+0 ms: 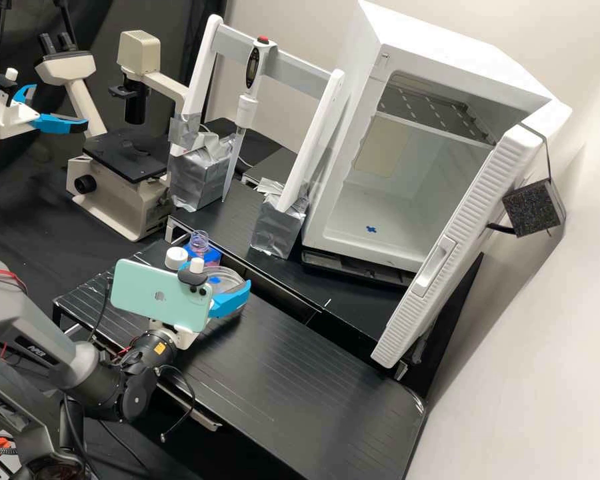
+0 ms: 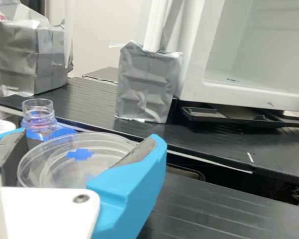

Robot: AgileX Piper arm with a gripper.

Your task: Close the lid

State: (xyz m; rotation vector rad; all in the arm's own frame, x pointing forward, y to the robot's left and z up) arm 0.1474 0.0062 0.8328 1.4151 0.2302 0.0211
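Near the far edge of the table (image 1: 280, 373), our pincer (image 1: 215, 274) stands closed around the clear dish (image 2: 80, 169), its grip something we cannot tell.

The clear dish (image 2: 55, 159) bears a blue cross (image 2: 79, 154); the cap (image 1: 177, 257) is white.

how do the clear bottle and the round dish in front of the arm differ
The bottle stands tall and upright, while the dish is low. The bottle has a narrow, uncapped neck; the dish is much wider across. Blue surrounds the bottle's lower part, whereas the dish shows a small blue cross-shaped patch. Both are see-through and round at the rim.
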